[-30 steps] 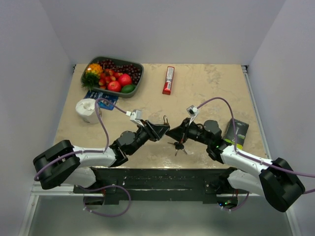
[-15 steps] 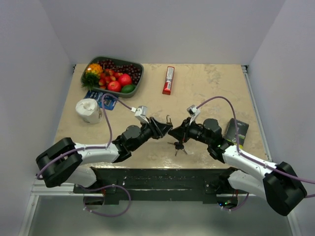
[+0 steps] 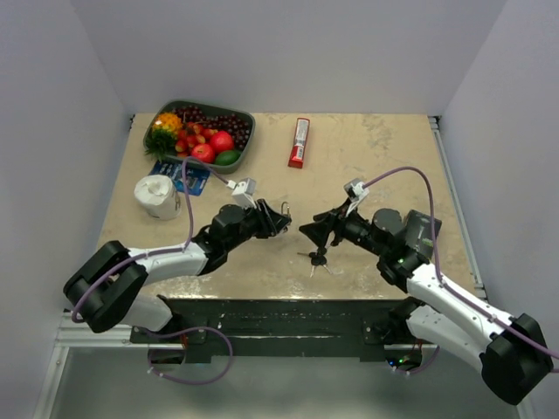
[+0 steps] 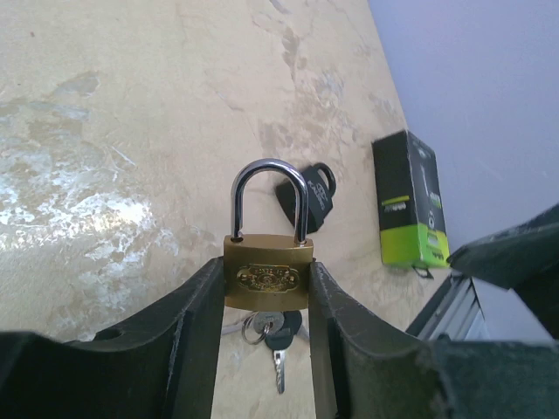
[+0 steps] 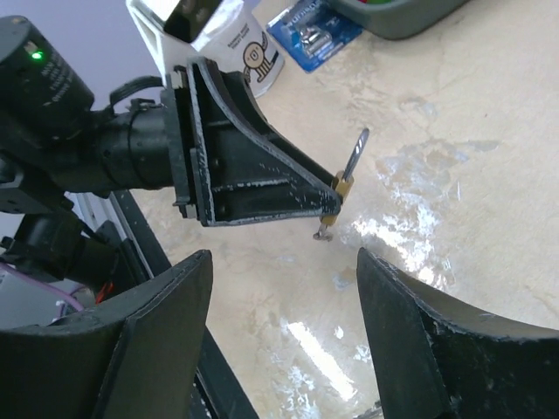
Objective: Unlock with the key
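My left gripper (image 4: 266, 266) is shut on a small brass padlock (image 4: 269, 278), pinching its body from both sides with the steel shackle (image 4: 269, 196) pointing away from the wrist. It holds the lock above the table (image 3: 281, 220). A small silver piece with a ring sticks out under the lock (image 5: 323, 233). The key bunch (image 3: 316, 259), black heads and silver blades, lies on the table below and between the grippers; it also shows under the lock (image 4: 281, 349). My right gripper (image 5: 284, 262) stands open and empty, a short way right of the lock (image 3: 307, 230).
A black padlock (image 4: 310, 196) lies on the table beyond the brass one. A green-and-black box (image 4: 409, 209) sits by the right arm. At the back stand a fruit tray (image 3: 251, 131) and a red packet (image 3: 300, 142); a white cup (image 3: 157, 195) and blue card (image 3: 179, 175) are left.
My right gripper went from shut against the padlock's underside to wide open and drew back to the right. The left gripper shifted slightly left and away with the padlock.
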Available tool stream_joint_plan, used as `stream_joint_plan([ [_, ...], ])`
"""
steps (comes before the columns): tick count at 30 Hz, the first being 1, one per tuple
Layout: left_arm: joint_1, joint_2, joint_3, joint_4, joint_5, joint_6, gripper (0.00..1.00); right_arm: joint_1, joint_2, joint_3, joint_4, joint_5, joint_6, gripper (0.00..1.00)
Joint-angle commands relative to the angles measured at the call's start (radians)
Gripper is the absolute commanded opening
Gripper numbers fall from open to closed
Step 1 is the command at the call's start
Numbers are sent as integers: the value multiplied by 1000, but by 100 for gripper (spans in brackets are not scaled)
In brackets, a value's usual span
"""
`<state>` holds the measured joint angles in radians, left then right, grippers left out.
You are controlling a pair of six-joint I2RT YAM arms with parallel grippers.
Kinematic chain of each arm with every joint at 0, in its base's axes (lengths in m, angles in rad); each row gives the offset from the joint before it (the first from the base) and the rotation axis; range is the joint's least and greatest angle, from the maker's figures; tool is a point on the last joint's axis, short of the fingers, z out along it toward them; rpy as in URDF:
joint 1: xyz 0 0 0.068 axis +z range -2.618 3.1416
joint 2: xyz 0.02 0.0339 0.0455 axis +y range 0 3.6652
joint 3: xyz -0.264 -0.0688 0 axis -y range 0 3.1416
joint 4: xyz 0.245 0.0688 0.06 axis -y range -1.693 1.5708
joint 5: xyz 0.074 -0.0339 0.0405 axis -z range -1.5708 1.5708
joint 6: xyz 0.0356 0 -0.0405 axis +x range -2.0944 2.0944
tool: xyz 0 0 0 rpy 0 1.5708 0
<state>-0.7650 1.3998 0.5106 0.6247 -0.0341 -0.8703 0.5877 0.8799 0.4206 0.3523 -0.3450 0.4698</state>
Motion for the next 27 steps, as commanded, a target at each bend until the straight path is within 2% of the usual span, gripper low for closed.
stream_joint_plan([
  [1,64,-64,65,-25,206,89,0,-6,17,116,-24,-21,-43,71],
  [5,139,-110,88,-135,399,131,0,-11,83,228,-58,-97,-92,71],
  [6,156,-113,98,-151,504,149,0,-12,94,274,-67,-109,-105,71],
  [12,220,-127,198,-287,842,364,0,-15,155,389,-130,-120,-191,72],
  [14,236,-136,209,-283,908,415,0,-17,172,403,-131,-152,-207,72],
  [15,242,-136,207,-263,994,415,0,-19,179,414,-130,-169,-209,72],
  [18,270,-130,206,-166,1158,364,0,-17,188,437,-137,-222,-226,72],
  [22,280,-122,213,-158,1254,364,0,-19,194,478,-199,-313,-279,72],
  [27,285,-119,184,-63,1306,312,0,-19,197,469,-225,-429,-277,72],
])
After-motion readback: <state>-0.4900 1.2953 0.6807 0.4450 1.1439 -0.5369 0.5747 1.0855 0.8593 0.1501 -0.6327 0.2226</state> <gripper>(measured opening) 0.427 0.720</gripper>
